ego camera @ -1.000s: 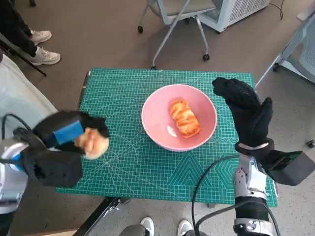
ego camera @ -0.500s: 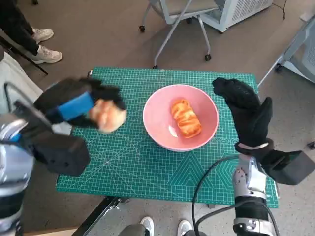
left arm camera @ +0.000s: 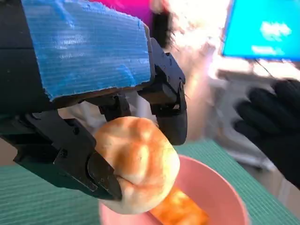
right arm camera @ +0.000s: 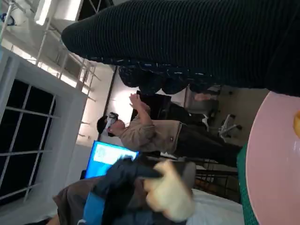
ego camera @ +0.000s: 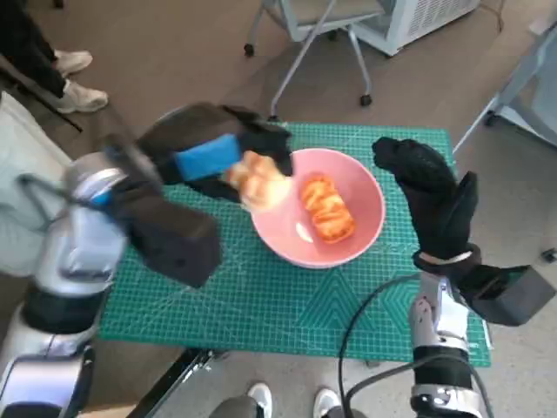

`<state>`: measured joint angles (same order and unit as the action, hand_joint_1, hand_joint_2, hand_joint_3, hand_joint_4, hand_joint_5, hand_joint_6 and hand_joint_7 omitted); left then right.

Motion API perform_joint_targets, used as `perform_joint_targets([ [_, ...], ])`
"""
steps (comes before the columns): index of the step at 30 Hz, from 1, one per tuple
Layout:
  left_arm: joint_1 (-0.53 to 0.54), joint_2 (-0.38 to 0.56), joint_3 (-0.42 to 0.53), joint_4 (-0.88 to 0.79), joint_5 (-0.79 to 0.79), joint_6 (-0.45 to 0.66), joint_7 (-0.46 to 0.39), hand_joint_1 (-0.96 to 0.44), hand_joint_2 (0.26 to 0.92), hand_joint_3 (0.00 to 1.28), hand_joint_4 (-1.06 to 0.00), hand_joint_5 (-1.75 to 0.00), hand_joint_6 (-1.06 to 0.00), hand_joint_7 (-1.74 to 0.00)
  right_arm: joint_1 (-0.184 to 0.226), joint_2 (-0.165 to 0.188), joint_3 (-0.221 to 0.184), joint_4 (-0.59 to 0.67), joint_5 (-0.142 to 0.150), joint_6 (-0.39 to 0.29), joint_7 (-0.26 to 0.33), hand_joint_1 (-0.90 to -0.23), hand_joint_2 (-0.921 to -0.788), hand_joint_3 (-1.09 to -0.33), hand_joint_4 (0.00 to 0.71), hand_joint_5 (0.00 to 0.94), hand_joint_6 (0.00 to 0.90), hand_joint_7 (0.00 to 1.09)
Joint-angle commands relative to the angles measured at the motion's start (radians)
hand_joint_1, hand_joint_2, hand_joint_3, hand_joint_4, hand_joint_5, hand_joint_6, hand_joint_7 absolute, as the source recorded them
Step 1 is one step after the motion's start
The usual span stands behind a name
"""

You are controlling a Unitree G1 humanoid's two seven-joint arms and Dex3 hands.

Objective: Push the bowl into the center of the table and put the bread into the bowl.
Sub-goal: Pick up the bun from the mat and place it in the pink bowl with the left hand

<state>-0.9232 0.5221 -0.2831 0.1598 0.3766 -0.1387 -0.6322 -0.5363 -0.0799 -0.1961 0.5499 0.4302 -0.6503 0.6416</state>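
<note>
The pink bowl (ego camera: 348, 228) stands near the middle of the green cutting mat (ego camera: 218, 296), with an orange glazed pastry (ego camera: 327, 209) inside it. My left hand (ego camera: 213, 157) holds a pale round bread roll (ego camera: 258, 180) above the bowl's left rim. In the left wrist view the roll (left arm camera: 138, 161) sits between the black fingers (left arm camera: 168, 101), just over the bowl (left arm camera: 220, 192). My right hand (ego camera: 431, 196), in its black glove, stands upright at the bowl's right side and holds nothing. The right wrist view shows the roll (right arm camera: 171, 194) and the bowl's rim (right arm camera: 269, 164).
A wheeled chair base (ego camera: 305, 52) and a white unit (ego camera: 409, 17) stand beyond the table's far edge. A person's shoes (ego camera: 74, 83) are on the floor at the far left. A person (right arm camera: 145, 133) appears in the right wrist view.
My left hand has carried the bread roll from the mat's left side up and to the right, to the bowl's left rim. The right hand has stayed beside the bowl.
</note>
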Motion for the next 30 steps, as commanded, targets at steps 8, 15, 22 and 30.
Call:
perform_joint_targets([
  [8,-0.128,-0.115,-0.065,0.279,0.035,-0.104,0.047,0.00,0.919,0.06,-0.69,-1.21,-0.66,-1.08,0.041,-0.005,-0.012,-0.026,0.009,0.011,0.002,-0.665,-0.921,-0.816,0.143,0.000,0.031,0.48],
  [15,-0.103,-0.156,-0.075,0.317,0.041,-0.066,0.060,-0.12,0.921,0.22,-0.50,-1.01,-0.48,-1.38,0.052,-0.003,-0.017,-0.039,0.002,0.001,-0.007,-0.666,-0.921,-0.813,0.135,0.000,0.023,0.49],
  [22,-0.067,-0.168,-0.092,0.308,0.081,-0.008,0.071,-0.06,0.876,0.09,-0.44,-0.09,-0.46,-0.22,0.051,0.001,-0.021,-0.035,-0.006,-0.009,-0.014,-0.667,-0.921,-0.812,0.134,0.000,0.017,0.50],
  [30,-0.019,-0.164,-0.073,0.256,0.070,0.054,0.066,-0.09,0.866,0.04,-0.29,0.00,-0.41,-0.01,0.039,0.003,-0.020,-0.018,-0.012,-0.017,-0.020,-0.665,-0.921,-0.813,0.134,0.000,0.011,0.50],
])
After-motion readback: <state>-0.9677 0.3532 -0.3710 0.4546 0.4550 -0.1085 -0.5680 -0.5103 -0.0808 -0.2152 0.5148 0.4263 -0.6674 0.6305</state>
